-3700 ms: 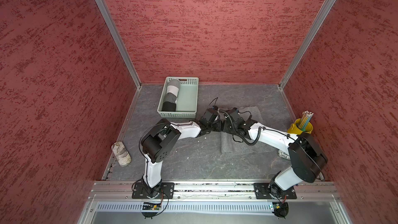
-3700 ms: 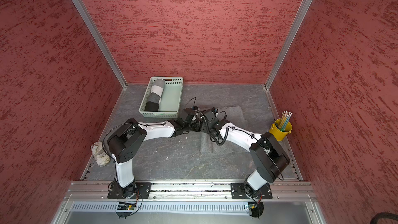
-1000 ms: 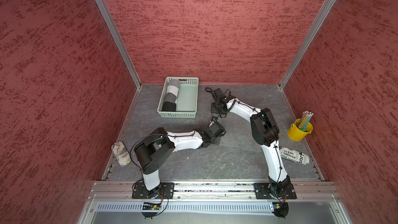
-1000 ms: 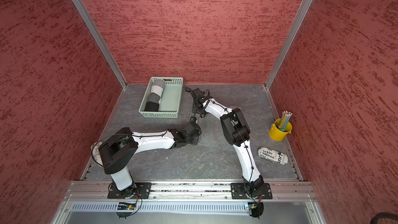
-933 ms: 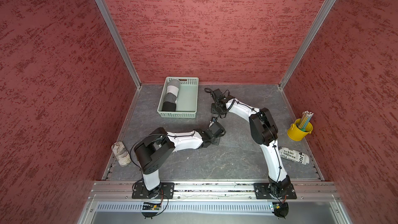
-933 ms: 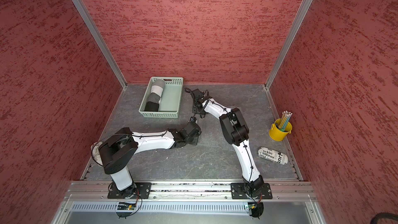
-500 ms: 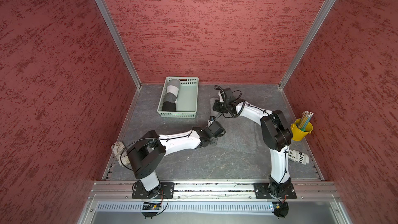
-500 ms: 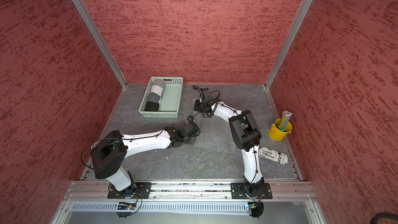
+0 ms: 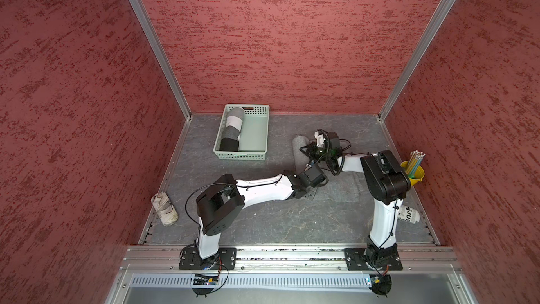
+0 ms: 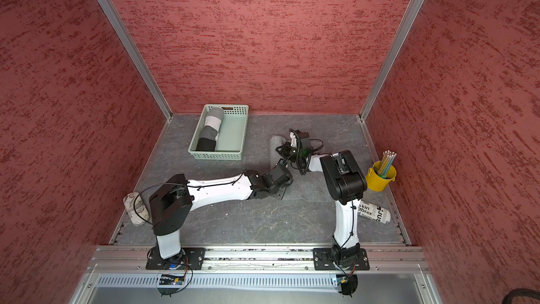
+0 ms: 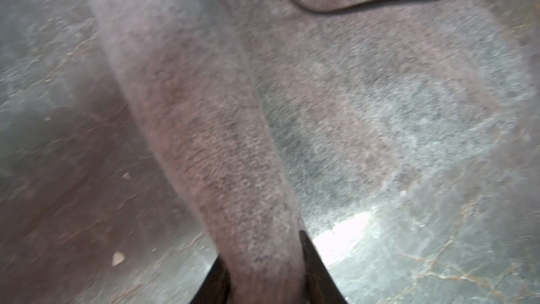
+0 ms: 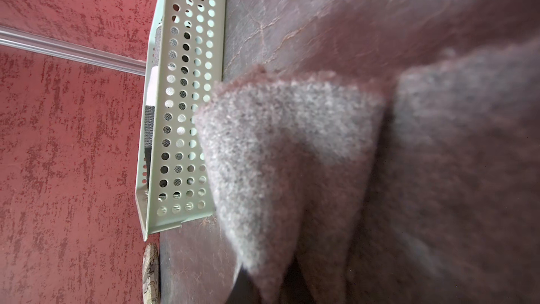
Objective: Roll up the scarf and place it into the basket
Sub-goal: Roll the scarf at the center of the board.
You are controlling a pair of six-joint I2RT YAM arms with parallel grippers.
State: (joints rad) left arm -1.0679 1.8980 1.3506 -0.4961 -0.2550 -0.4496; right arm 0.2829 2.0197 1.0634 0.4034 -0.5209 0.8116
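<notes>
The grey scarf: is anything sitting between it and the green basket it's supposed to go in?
Nothing visible. The scarf lies beside the basket, with only bare tabletop between them in both top views. A striped roll already fills the basket's side away from the scarf, but the half nearer the scarf is free.

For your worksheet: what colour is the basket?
The basket is pale mint green, clearest in the right wrist view.

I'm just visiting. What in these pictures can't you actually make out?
- Left end effector: the blurred left wrist view leaves unclear whether it grips the scarf or only straddles it.
- White tube label: partly behind the right arm, in both top views.
- Pencils in the yellow bucket: too small to count in a top view.
</notes>
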